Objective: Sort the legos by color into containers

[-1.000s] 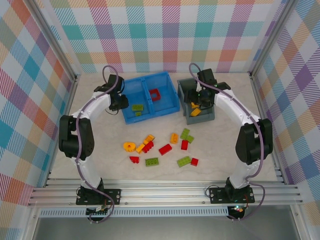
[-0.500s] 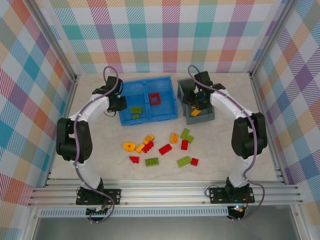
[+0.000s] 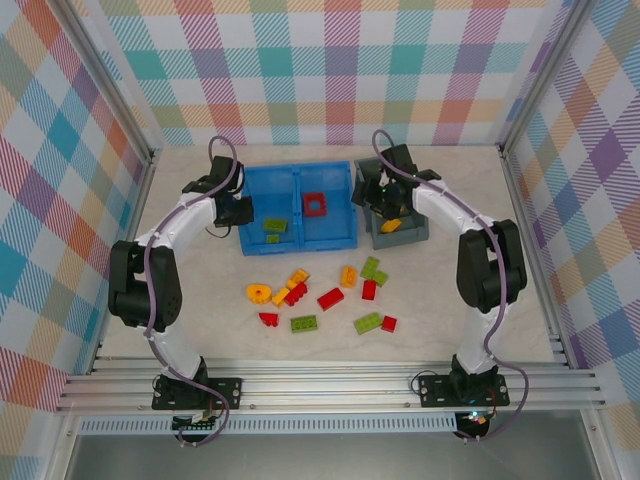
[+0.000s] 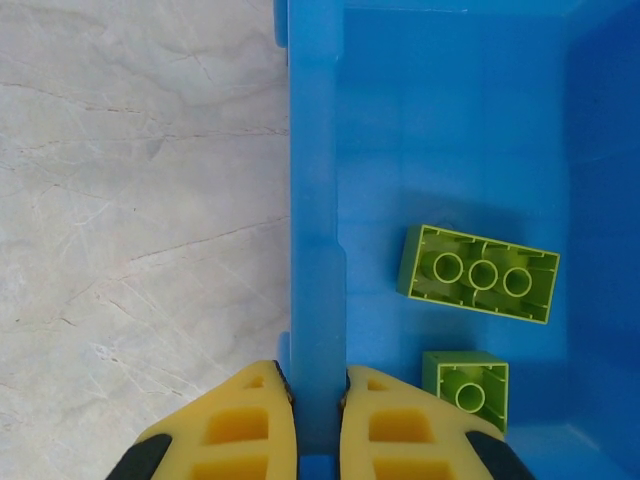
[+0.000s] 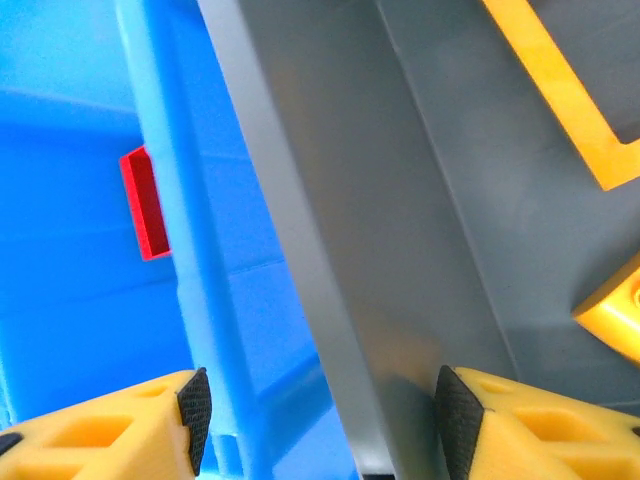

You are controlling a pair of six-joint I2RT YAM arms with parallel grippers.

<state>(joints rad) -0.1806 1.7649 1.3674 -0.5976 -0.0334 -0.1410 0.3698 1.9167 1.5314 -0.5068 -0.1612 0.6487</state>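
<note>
Starting nearest the arm bases, on the front part of the bench (image 3: pixel 430 300): finding the loose legos (image 3: pixel 330 298) lying scattered in red, green and yellow-orange, apart from both bins. Noting a round yellow piece (image 3: pixel 259 293) at the left end of the scatter, and a small red brick (image 3: pixel 388 323) just beside a green brick (image 3: pixel 367 322) at the right end.

Going farther: seeing the blue bin (image 3: pixel 335 228) standing behind the scatter, with the grey bin (image 3: pixel 412 232) just beside it on the right, the two walls very close. Finding two green bricks (image 4: pixel 480 275) lying hollow side up in the left compartment of the blue bin, and a red frame (image 3: pixel 316 204) lying in the right compartment. Seeing yellow-orange pieces (image 5: pixel 560 90) resting inside the grey bin.

Pinching the left outer wall of the blue bin with the left claw (image 4: pixel 318 375), one yellow finger outside over the bench, the other inside the left compartment. Holding the right claw (image 5: pixel 320 395) spread, standing astride the two neighbouring walls, one finger inside the blue bin and the other inside the grey bin. Not being able to tell whether these pads are pressing on the walls.

Farthest, seeing the checked backdrop (image 3: pixel 340 70) rising behind the bins.
</note>
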